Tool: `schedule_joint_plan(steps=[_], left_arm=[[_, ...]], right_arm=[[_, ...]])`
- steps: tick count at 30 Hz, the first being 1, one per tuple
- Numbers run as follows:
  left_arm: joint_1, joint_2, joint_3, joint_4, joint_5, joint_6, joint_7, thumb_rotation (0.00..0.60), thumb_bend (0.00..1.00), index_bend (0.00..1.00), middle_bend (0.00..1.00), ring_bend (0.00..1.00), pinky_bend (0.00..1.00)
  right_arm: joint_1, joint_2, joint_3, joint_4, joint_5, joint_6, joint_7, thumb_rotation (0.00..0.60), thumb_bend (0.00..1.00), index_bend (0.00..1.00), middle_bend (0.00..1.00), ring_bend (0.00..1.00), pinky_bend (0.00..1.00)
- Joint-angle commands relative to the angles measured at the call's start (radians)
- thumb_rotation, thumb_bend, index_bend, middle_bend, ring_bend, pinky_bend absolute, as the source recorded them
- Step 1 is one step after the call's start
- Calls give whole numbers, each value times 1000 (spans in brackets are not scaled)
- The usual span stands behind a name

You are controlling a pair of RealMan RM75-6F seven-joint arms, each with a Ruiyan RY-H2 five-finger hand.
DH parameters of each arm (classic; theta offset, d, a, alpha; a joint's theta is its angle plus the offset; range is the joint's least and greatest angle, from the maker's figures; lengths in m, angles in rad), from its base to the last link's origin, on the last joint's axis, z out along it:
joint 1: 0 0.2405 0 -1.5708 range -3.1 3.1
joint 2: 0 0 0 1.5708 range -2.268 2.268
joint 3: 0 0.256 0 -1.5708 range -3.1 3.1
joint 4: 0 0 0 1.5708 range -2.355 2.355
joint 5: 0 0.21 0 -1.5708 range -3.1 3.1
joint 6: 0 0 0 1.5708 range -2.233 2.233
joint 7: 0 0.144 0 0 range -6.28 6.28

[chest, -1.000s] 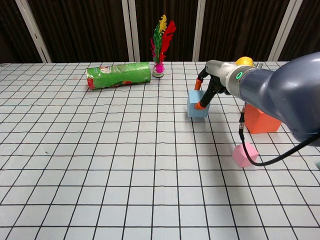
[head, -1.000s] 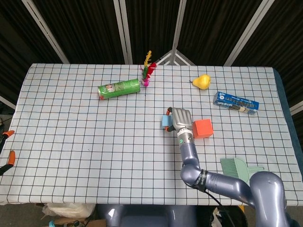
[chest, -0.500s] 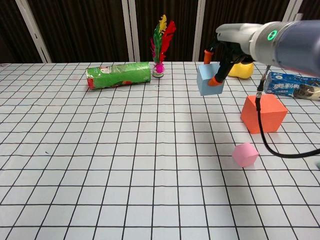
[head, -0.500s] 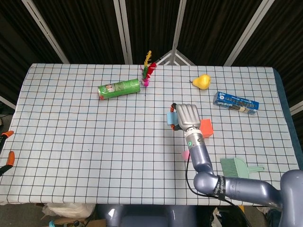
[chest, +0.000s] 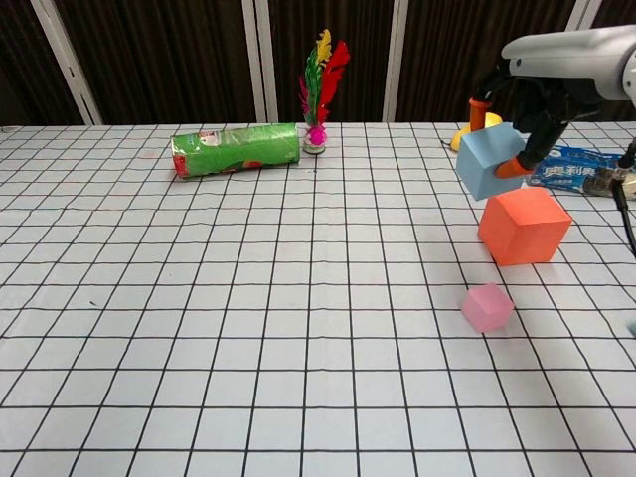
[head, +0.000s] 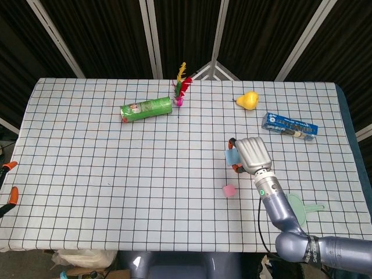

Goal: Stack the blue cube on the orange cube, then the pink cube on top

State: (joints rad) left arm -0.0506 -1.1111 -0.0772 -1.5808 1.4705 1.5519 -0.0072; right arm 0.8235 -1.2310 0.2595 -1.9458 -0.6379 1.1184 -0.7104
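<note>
My right hand [chest: 525, 104] holds the blue cube [chest: 489, 160] in the air, tilted, just above and left of the orange cube [chest: 524, 225]. In the head view the right hand [head: 252, 154] covers the orange cube, and only a sliver of the blue cube [head: 231, 157] shows at its left edge. The pink cube [chest: 487, 307] lies on the checked tablecloth in front of the orange cube; the head view shows the pink cube [head: 229, 190] below and left of the hand. My left hand is out of the chest view, but its fingertips show at the left edge of the head view.
A green can [head: 146, 109] lies on its side at the back left, beside a feathered shuttlecock [head: 181, 88]. A yellow pear [head: 247, 100] and a blue packet [head: 289, 125] sit at the back right. A green brush [head: 302, 204] lies near the front right edge.
My right hand has lifted the blue cube off the table and carried it to the right, from beside the orange cube's left to just above it.
</note>
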Motion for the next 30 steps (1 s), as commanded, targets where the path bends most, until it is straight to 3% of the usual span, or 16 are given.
schedule_joint_plan(steps=[1,8,19,30], left_arm=[[0,-2,-1,-2,-3,0,6,600,557,175,37,0,0],[-2,-7,-4,-3,-8,-1,21,600,557,174,37,0,0],[-4,-10,-11,-3,-25,-7,34,600,557,175,37,0,0],[-8,-21,-16,-8,-39,-14,68,600,557,175,37,0,0]], right_arm=[[-16,24,-16,9,-28,-44,50,600,289,462,1000,1000,909],[-3,36,-26,56,-38,-117,104,600,289,462,1000,1000,909],[55,26,-23,222,35,-282,198,600,289,470,1000,1000,909],[88,95,-35,317,105,-439,311,600,296,474,1000,1000,909]])
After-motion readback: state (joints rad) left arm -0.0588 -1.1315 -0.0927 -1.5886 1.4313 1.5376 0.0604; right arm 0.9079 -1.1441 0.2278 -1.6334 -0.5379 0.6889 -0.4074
